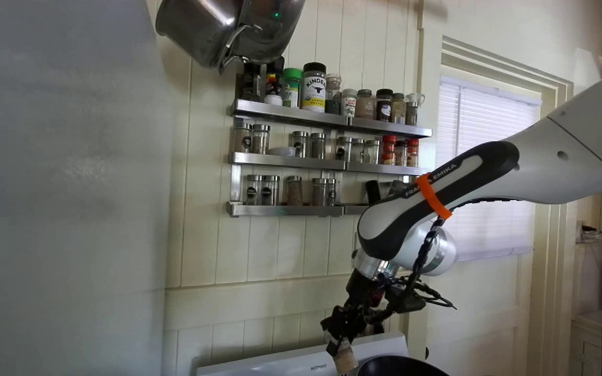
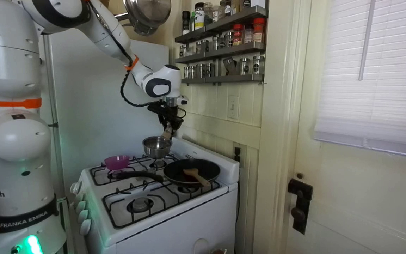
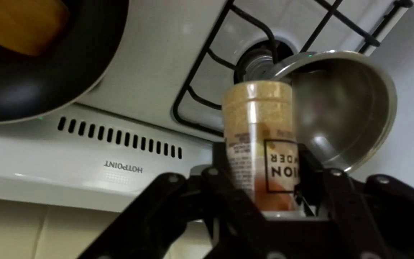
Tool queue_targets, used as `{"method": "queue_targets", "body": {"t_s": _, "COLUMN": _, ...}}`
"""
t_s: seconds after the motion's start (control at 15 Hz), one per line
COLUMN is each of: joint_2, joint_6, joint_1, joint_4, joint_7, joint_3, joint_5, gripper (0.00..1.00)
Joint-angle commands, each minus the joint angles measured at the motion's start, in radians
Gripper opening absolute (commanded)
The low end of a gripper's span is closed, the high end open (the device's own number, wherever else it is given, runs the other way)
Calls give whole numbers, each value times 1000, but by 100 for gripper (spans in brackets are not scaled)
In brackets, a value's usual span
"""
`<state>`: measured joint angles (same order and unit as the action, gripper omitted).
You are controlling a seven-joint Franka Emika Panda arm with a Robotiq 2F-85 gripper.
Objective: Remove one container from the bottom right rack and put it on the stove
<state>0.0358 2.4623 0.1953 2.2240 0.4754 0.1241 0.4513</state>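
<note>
At left on the glossy white stove surface (image 3: 156,61) stands a translucent pink bowl (image 2: 116,163), smooth and flared. Farther off and right shines a round metal bowl (image 2: 157,151). Near it, the hand (image 3: 263,158) is clamped on a tilted cylindrical spice jar (image 3: 261,133) of tan powder, lettered "ION" where visible, held above the stove surface. Right of that, a flat wooden spatula (image 2: 196,175) lies in a round black skillet (image 2: 174,171). Farthest right, metal-lidded glass jars (image 2: 244,66) stand on the bottom right rack (image 2: 240,78), a narrow metal shelf.
</note>
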Motion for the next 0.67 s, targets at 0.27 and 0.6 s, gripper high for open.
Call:
{"method": "queue_targets", "body": {"t_s": 0.27, "joint_2": 120, "joint_6": -105, "joint_1": -67, "joint_4": -84, "joint_7": -85, "joint_3": 13, "joint_5": -18, "gripper": 23}}
{"method": "queue_targets", "body": {"t_s": 0.6, "joint_2": 199, "joint_6": -126, "joint_1": -83, "joint_4": -140, "joint_7": -103, "joint_3": 25, "joint_5": -18, "gripper": 23}}
